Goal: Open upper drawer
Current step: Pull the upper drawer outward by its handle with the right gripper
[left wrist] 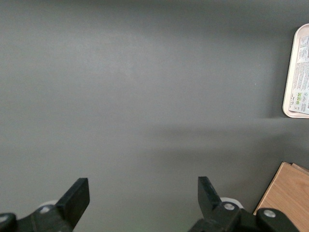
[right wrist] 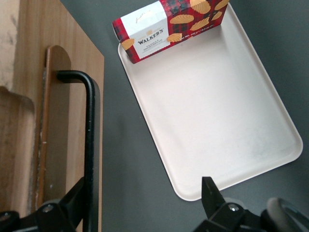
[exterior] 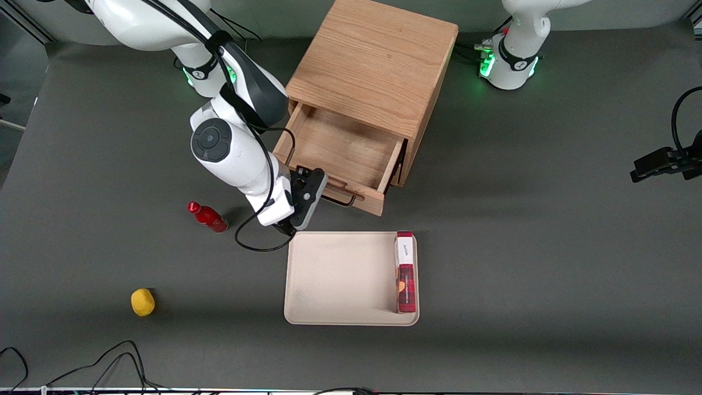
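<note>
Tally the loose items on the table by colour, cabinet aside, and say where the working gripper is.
Red: 2 (bottle, biscuit box)
Yellow: 1 (round object)
Beige: 1 (tray)
Total: 4
Gripper: at the upper drawer handle, jaws open; drawer pulled out.

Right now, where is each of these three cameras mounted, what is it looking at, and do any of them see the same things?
Front view: high up, facing both arms, looking down on the cabinet, the open upper drawer, the tray and the working arm.
Right wrist view: looks down past the open hand at the drawer handle, tray and cookie box.
Left wrist view: looks down on bare table, its own fingers showing.
All three share the tray.
</note>
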